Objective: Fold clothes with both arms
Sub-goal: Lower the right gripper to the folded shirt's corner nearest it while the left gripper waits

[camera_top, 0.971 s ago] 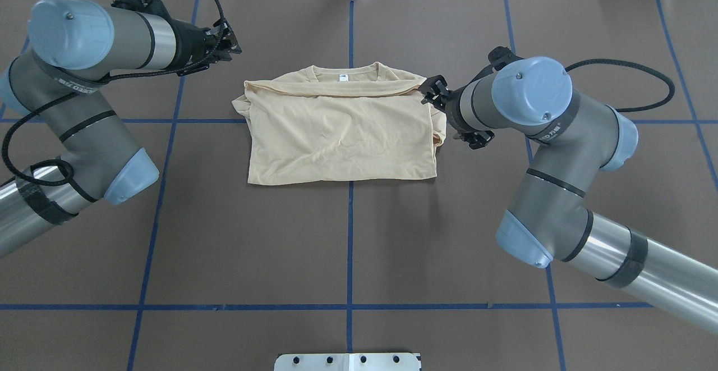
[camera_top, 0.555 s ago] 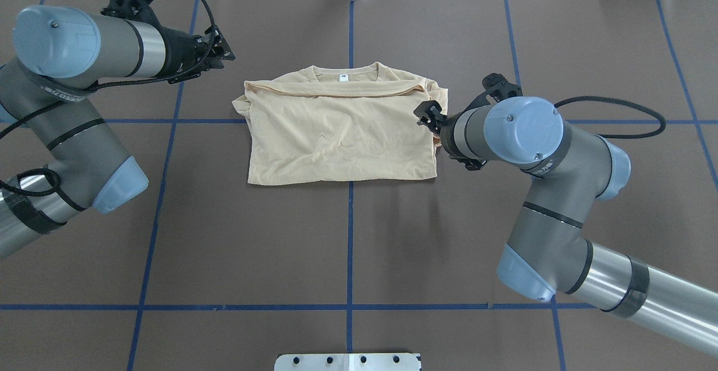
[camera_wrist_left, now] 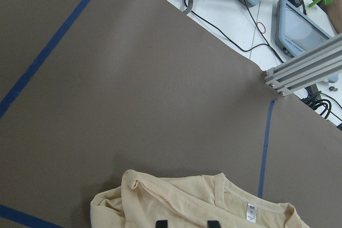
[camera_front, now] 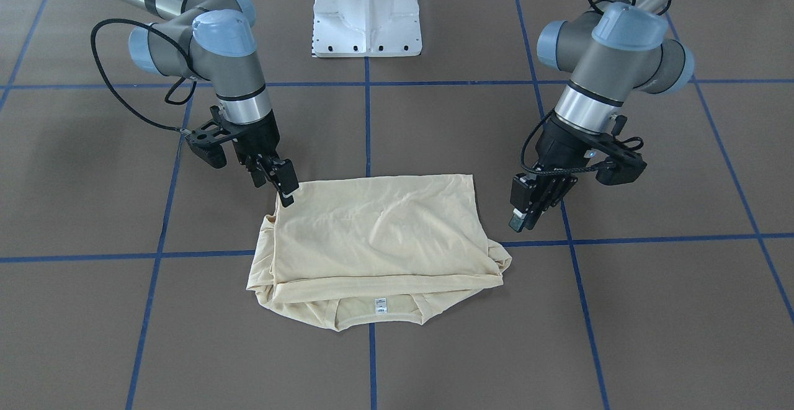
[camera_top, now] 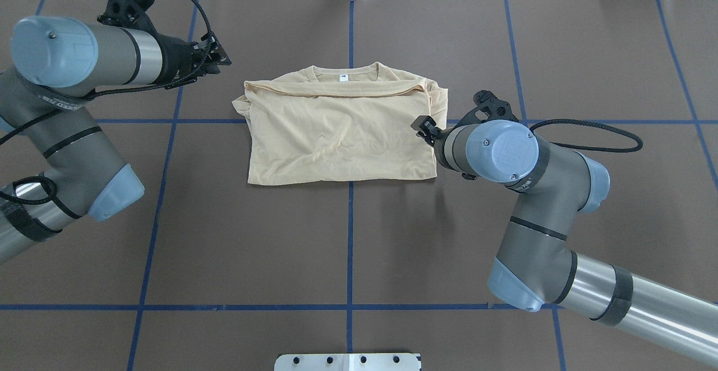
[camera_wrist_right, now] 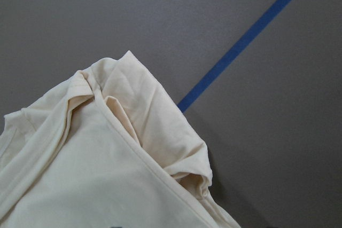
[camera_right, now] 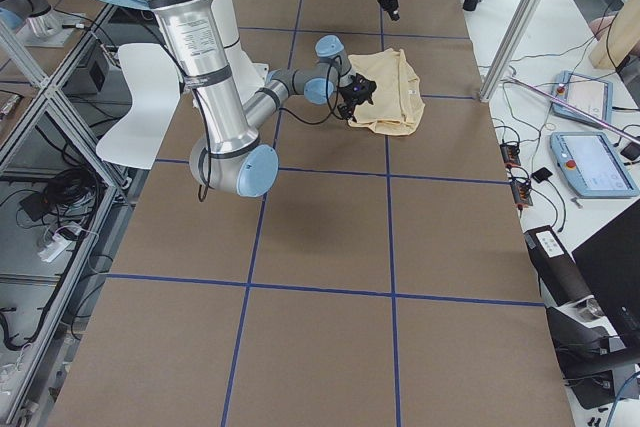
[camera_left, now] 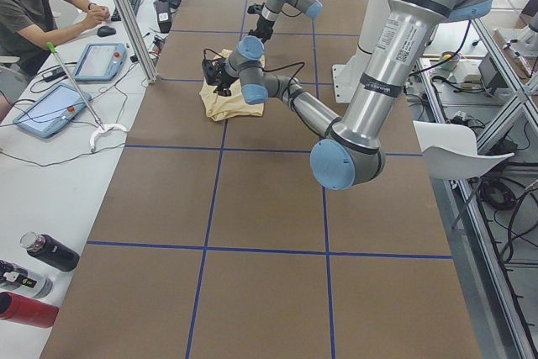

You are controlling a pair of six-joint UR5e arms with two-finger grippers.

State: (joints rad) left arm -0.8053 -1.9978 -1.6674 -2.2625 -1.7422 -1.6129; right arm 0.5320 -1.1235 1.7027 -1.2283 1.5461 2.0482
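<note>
The cream-yellow shirt (camera_top: 342, 135) lies folded into a rectangle at the table's middle, collar and white neck label (camera_top: 343, 78) on the far side. In the front view the shirt (camera_front: 378, 236) shows no print. My right gripper (camera_top: 423, 127) hangs over the shirt's right edge, fingers apart and empty; the front view has the right gripper (camera_front: 286, 194) by a shirt corner. Its wrist camera looks down on the bunched shoulder fold (camera_wrist_right: 160, 126). My left gripper (camera_top: 219, 59) is open and empty, off the shirt's far left corner. In the front view the left gripper (camera_front: 520, 218) is clear of the cloth.
Blue tape lines (camera_top: 350, 236) divide the brown table cover. The white pedestal base (camera_front: 367, 13) stands at the robot's side. A side bench beyond the table holds tablets (camera_left: 52, 107) and bottles (camera_left: 46, 251), and a person (camera_left: 34, 6) sits there. An aluminium post (camera_wrist_left: 302, 68) stands at the far edge.
My right gripper has travelled along the shirt's right edge from the collar-side corner toward the robot. The left gripper has drawn back slightly, away from the shirt. The shirt has not moved.
</note>
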